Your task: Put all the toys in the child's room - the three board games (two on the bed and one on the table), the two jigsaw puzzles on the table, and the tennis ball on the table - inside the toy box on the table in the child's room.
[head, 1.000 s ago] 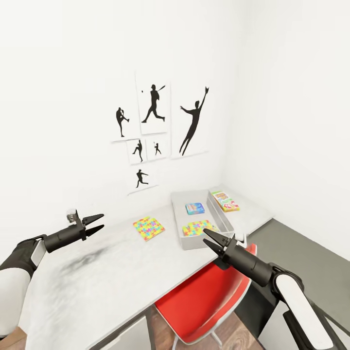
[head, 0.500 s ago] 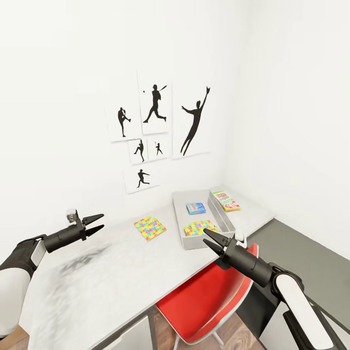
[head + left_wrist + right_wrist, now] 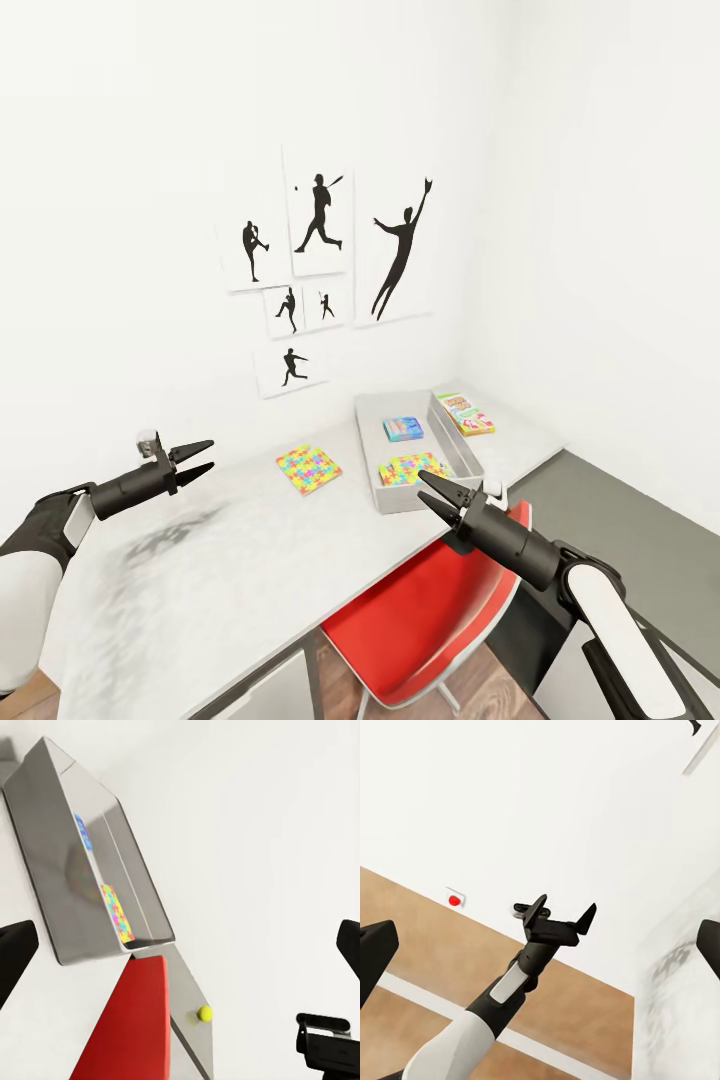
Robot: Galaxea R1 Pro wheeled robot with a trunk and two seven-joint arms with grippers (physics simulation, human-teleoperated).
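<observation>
Head view | both tools, left (image 3: pixel 201 457) and right (image 3: pixel 435 492), agape | scene unchanged | toy box (image 3: pixel 372 452) unmoved

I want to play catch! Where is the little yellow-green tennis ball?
In the left wrist view, the little yellow-green tennis ball sits on the white table, past the grey toy box's corner, beside the red chair.

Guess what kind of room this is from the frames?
Probably a child's bedroom or study corner. Baseball-player silhouette posters hang on the white wall, a white desk with a red chair runs along it, and the desk carries a grey toy box and a colourful jigsaw puzzle.
</observation>
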